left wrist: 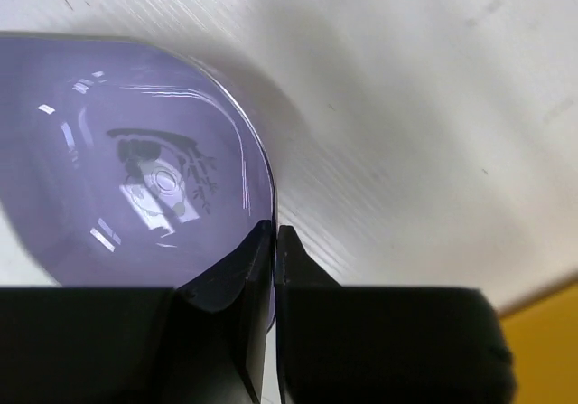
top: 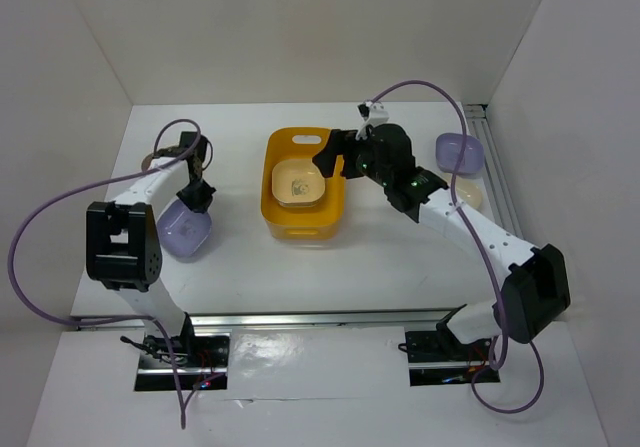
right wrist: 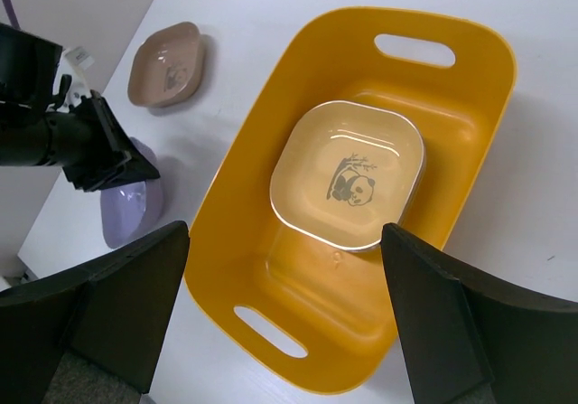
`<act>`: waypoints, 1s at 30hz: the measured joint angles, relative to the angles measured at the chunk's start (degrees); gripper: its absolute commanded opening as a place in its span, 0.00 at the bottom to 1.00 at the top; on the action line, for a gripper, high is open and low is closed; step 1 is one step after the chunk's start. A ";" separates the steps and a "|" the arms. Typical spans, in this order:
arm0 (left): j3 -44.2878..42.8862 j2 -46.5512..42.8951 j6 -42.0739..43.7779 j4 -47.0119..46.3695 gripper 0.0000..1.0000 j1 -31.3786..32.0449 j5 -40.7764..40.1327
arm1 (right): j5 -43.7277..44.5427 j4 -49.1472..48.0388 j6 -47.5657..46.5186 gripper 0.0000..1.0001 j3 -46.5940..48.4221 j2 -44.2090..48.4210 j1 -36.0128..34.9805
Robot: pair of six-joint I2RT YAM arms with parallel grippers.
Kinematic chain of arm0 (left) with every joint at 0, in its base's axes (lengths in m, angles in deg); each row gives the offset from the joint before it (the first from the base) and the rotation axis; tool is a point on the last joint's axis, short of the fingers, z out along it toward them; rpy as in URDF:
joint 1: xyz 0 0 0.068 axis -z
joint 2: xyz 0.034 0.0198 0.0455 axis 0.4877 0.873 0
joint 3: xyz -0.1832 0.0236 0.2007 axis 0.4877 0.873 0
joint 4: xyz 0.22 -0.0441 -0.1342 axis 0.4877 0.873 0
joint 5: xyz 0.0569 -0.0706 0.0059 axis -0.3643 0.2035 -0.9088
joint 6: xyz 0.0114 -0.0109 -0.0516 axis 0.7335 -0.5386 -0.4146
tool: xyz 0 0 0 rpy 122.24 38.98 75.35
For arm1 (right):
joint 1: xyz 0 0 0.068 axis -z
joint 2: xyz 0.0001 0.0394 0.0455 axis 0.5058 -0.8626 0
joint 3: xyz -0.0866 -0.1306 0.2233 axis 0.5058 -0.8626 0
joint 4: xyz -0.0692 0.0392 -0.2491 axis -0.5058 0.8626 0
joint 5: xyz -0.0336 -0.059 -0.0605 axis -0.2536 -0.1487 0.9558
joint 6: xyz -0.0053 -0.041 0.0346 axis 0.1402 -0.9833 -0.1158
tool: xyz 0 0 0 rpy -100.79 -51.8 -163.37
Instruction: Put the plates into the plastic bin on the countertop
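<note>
While one plate (top: 298, 182) shows in the bin (top: 280, 152), four lie outside

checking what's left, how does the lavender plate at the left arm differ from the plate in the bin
The lavender plate is pale purple; the binned plate is cream. The lavender plate is outside the plastic bin; the binned plate lies flat inside. The left gripper is shut on the lavender plate's rim; nothing touches the binned plate, the right gripper open above. Both are shallow rounded squares with a centre mark.
</note>
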State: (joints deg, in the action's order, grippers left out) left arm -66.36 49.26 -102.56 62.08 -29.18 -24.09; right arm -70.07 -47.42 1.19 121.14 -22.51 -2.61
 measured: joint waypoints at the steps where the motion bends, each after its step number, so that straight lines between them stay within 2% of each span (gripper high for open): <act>1: -1.38 -0.02 -0.24 1.40 0.00 1.09 -0.26 | 0.20 0.02 0.02 0.94 0.00 0.39 0.09; 4: -8.15 -0.02 -1.57 6.51 0.00 4.81 -2.73 | 1.22 0.57 0.02 0.94 -0.02 2.12 0.68; 10: -31.06 -0.79 -3.41 15.28 0.00 15.21 -10.84 | 2.86 1.77 -0.02 0.94 -0.02 7.48 3.80; 15: -48.00 1.18 3.30 16.70 0.00 25.20 -12.94 | 4.09 3.61 -0.09 0.94 -0.09 11.02 7.10; 19: -58.90 7.91 8.96 15.50 0.00 32.44 -11.15 | 5.73 6.21 -0.17 0.94 -0.11 13.14 9.18; 23: -61.42 15.21 11.37 14.23 0.00 36.09 -7.74 | 8.68 9.97 -0.33 0.95 -0.09 14.80 10.58; 30: -60.28 23.89 14.38 13.49 0.00 36.41 -3.87 | 11.78 13.88 -0.50 0.95 -0.09 18.29 12.66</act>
State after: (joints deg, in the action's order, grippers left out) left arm -126.64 73.15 -88.18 75.57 7.23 -27.95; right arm -58.29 -33.54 0.69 121.06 -4.22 10.05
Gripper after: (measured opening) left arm 0.153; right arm 0.950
